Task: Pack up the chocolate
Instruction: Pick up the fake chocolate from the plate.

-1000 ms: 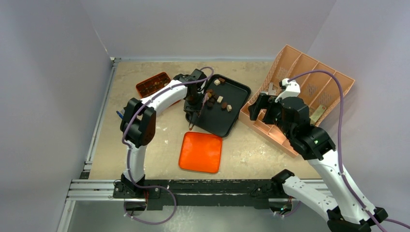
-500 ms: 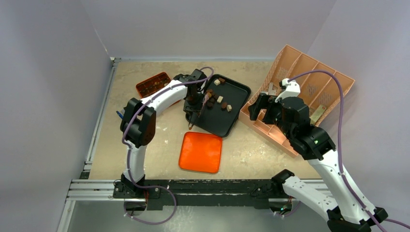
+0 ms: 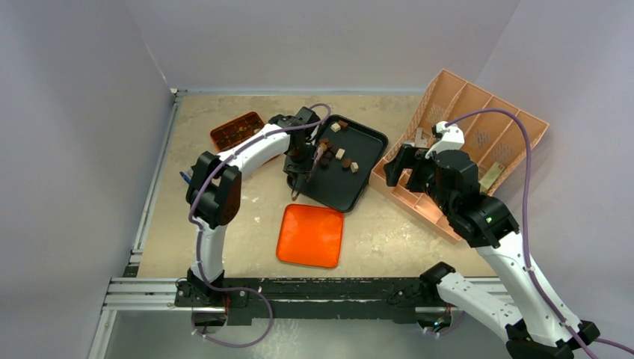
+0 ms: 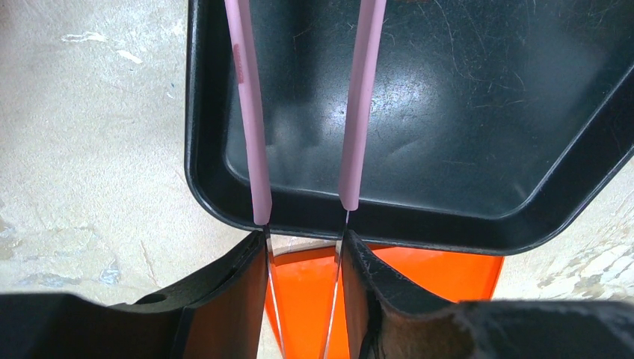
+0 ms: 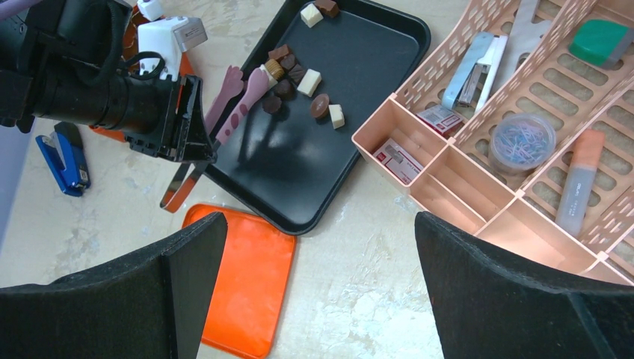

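Note:
The chocolate lies as several small dark, brown and cream pieces at the far end of the black tray. More pieces fill the orange box at the far left. My left gripper is shut on pink-tipped metal tongs. The tong arms stand apart over the tray, their tips next to a brown piece. Nothing shows between the arms. My right gripper hangs open and empty high above the left part of the peach organizer.
A flat orange lid lies in front of the tray. A peach compartmented organizer with office items stands at the right. A blue stapler lies at the left near the table edge.

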You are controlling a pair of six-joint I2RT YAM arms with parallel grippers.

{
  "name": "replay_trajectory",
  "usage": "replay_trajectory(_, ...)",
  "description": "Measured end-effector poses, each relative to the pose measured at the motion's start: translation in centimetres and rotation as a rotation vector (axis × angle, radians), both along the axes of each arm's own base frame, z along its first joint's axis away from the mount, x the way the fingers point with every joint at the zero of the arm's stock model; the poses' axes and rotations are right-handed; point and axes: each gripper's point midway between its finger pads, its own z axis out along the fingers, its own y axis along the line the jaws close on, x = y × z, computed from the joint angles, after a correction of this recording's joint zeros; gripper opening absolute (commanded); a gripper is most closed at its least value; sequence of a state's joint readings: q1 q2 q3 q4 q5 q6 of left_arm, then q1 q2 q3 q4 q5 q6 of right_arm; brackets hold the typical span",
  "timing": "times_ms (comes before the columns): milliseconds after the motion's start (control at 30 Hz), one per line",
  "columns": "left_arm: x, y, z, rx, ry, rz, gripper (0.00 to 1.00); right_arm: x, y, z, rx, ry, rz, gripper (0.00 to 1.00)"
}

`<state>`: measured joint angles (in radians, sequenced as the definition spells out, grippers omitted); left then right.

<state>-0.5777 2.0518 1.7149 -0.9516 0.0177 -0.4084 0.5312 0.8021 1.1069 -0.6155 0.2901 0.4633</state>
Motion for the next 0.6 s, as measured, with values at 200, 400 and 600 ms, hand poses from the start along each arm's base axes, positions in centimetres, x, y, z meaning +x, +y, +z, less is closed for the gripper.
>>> replay_trajectory(200, 0.0, 0.0, 0.0, 0.001, 0.000, -0.001, 0.31, 0.0, 0.0, 0.0, 0.001, -0.002, 0.000, 0.97)
replay_trajectory(400, -0.4, -0.3, 0.0, 0.007, 0.003, -0.009, 0.29, -0.2, -0.1, 0.3, 0.006, -0.010, 0.000, 0.97)
replay_trajectory(600, -1.3, -1.1, 0.0, 0.013, 0.012, -0.018, 0.28, -0.2, -0.1, 0.3, 0.007, -0.011, -0.001, 0.97)
